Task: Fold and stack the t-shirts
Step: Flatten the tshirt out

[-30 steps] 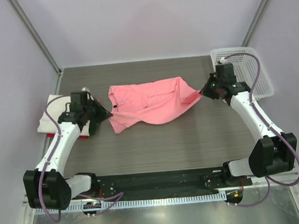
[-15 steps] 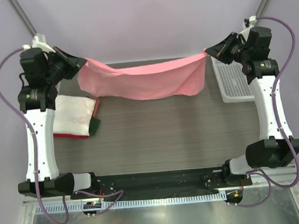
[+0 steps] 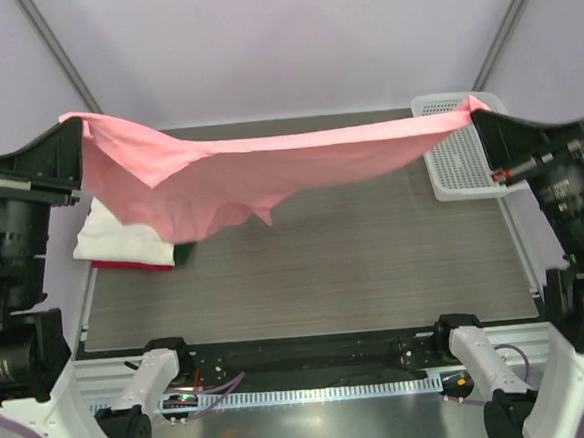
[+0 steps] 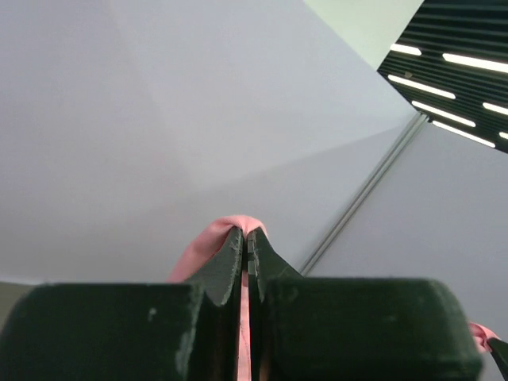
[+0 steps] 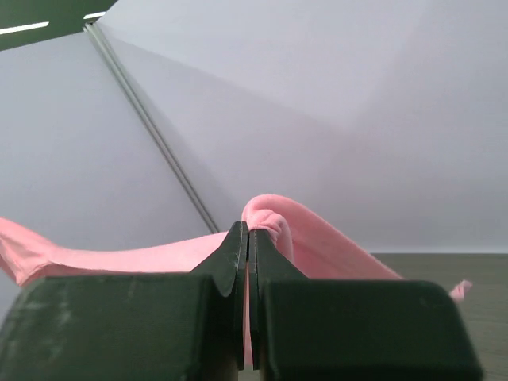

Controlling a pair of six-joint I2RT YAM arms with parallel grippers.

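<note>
The salmon-pink t-shirt [image 3: 269, 170] hangs stretched in the air high above the table between my two grippers. My left gripper [image 3: 73, 129] is shut on its left end, which shows pink at the tips in the left wrist view [image 4: 238, 225]. My right gripper [image 3: 477, 114] is shut on its right end, seen bunched in the right wrist view [image 5: 274, 218]. The shirt sags in the middle, with a loose flap low on the left. A folded white t-shirt [image 3: 113, 241] lies on a folded red one [image 3: 140, 264] at the table's left edge, partly hidden by the pink shirt.
A white mesh basket [image 3: 458, 162] stands at the back right of the table, partly behind the shirt and my right arm. The grey wood-grain tabletop [image 3: 355, 255] lies below the shirt. Pale walls enclose the back and sides.
Both grippers have risen and spread apart with the pink shirt, lifting it off the table and stretching it wide, close to the top camera.
</note>
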